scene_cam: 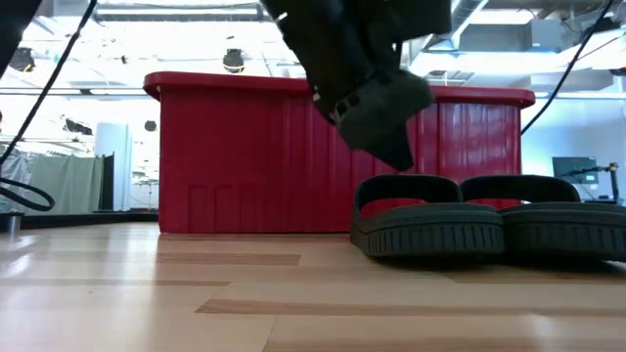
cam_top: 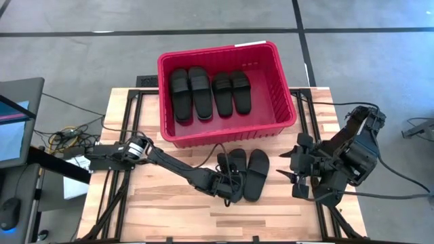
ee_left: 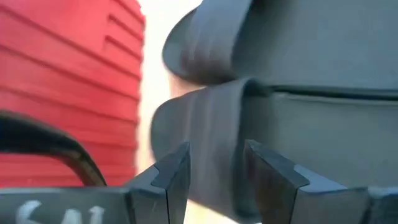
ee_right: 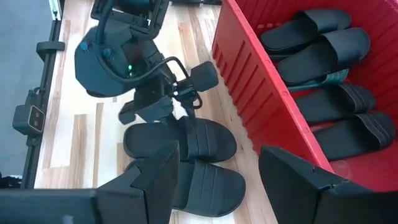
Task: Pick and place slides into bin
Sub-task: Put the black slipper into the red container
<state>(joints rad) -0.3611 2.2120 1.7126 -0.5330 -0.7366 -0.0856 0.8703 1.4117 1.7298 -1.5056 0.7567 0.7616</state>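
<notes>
On a slatted wooden table point(cam_top: 169, 203), a red plastic bin point(cam_top: 285, 102) with ribbed, slotted sides sits toward the table's twelve o'clock edge, holding four black slides point(cam_top: 210, 91) laid side by side on its floor, soles down. Two more black slides lie on the table just beside the bin's near wall, at about its six o'clock: one point(cam_top: 256, 174) lies free, and its neighbour point(cam_top: 237, 163) lies under the left gripper point(cam_top: 227, 184).

From the nine o'clock side the left arm reaches low across the boards, its gripper down over that nearer slide. Seen from the left wrist, its two dark fingers point(ee_left: 171, 177) stand apart above the slide's wide strap point(ee_left: 211, 143), so the jaws read as parted over the strap, not clenched. At table height, the gripper's dark body hangs over the heel end of the slide point(scene_cam: 425, 220), both slides resting flat on the wood in front of the bin's red wall point(scene_cam: 245, 156).

At three o'clock the right gripper point(cam_top: 298, 169) waits near the table's edge, well apart from the slides, its jaws released and holding nothing. Its wrist camera looks past its spread fingers point(ee_right: 292, 177) at the two table slides point(ee_right: 205, 140), the left arm and the bin's filled interior.
</notes>
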